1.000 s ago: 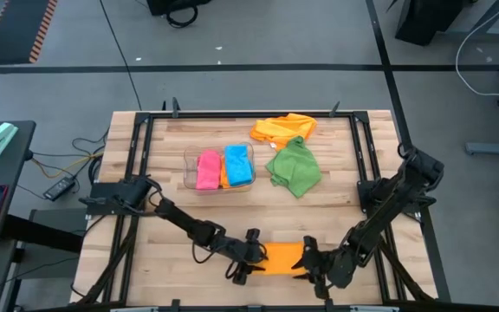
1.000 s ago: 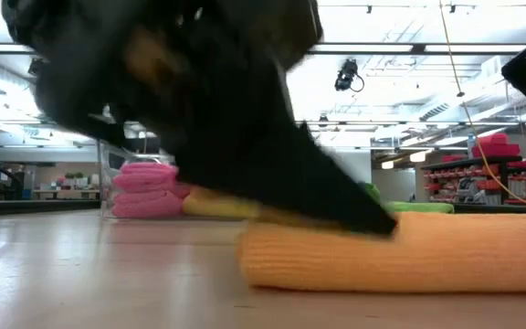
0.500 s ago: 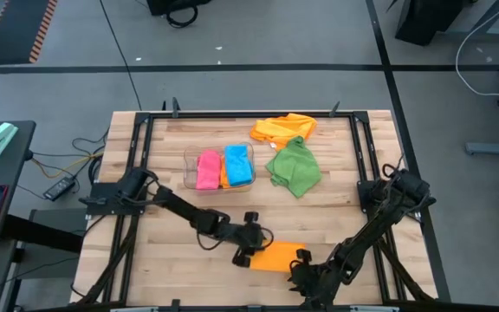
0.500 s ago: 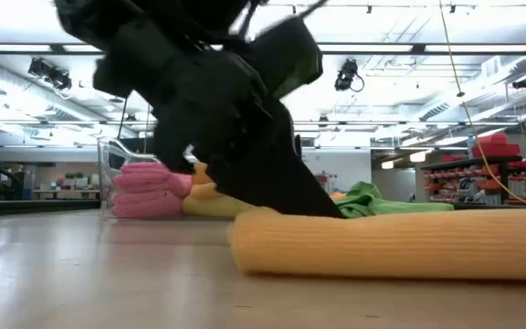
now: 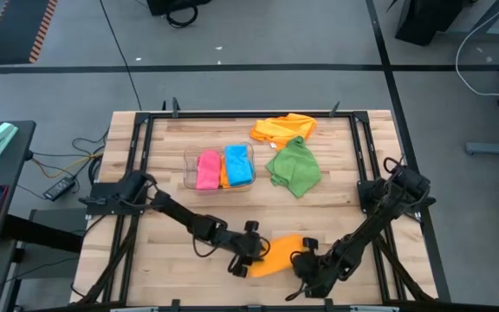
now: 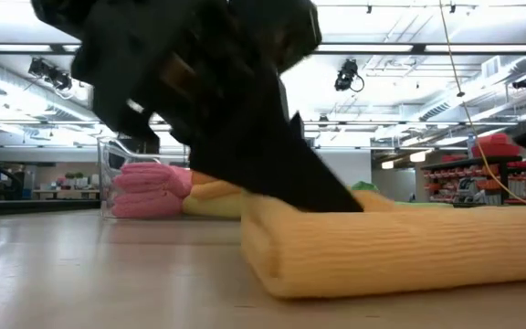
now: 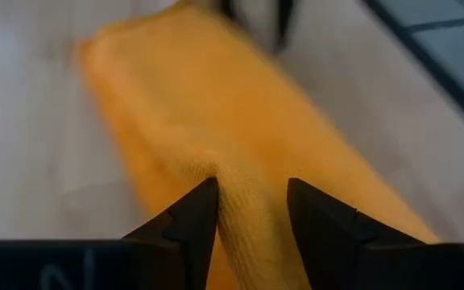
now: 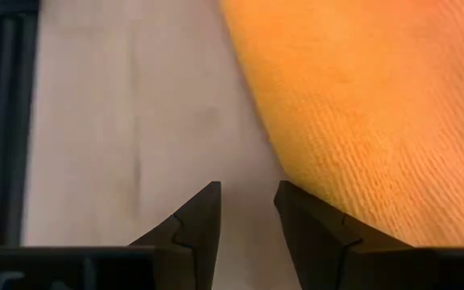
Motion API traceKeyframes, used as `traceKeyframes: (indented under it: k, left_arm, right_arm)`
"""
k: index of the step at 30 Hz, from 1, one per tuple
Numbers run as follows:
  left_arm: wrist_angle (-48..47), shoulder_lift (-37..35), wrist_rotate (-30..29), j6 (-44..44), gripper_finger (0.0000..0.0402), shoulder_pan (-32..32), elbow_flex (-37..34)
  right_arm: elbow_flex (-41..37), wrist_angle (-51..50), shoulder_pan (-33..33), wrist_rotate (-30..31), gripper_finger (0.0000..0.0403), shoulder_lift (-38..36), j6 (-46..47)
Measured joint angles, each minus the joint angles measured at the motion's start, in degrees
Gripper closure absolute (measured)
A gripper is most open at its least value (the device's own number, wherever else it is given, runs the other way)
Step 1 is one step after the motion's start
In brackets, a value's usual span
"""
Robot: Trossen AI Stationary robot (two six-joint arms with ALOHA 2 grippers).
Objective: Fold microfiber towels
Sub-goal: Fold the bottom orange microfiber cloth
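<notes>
A folded orange towel [image 5: 277, 254] lies slanted on the table near its front edge, between my two grippers. My left gripper [image 5: 251, 253] is at its left end, closing on the cloth [image 7: 216, 105]. In the low view it shows as a dark mass [image 6: 245, 119] over the towel's left end [image 6: 281, 247]. My right gripper [image 5: 304, 263] stands at the towel's right end and points steeply down. Its fingers [image 8: 248, 197] are a little apart over bare wood, with the towel's edge [image 8: 296, 161] beside one finger. My left gripper has a raised ridge of the orange towel [image 7: 252, 181] between its two fingers, at the towel's left end. The fingers slant down from the table's left. The towel stays on the table, bunched up at the left end. Whether my right gripper touches the towel, I cannot tell.
A clear bin [image 5: 189, 160] behind holds a folded pink towel [image 5: 207, 169] and a blue one [image 5: 237, 165]. To its right lie a crumpled green towel [image 5: 294, 166] and an orange-yellow one [image 5: 284, 128]. Black rails run along the table's left and right sides.
The orange towel has turned on the table from lying along the front edge to slanting, and its left end has bunched up thicker. My right gripper has tipped steeply down and sunk at the towel's right end. My left gripper has shifted with the towel's left end.
</notes>
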Motion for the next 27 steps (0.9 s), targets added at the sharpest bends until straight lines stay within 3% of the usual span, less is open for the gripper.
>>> traceKeyframes:
  k: [17,27]
  left_arm:
    - [1.4,-0.1,0.0,-1.5,0.0266,-1.7,0.0]
    - [-8.4,-5.0,-3.7,0.9,0.0271,-2.2,0.1]
  right_arm:
    - [-0.1,-14.0,-9.8,2.4,0.0264,-3.0,-16.5]
    - [-0.4,-19.8,-15.5,5.9,0.0264,-6.7,-25.5]
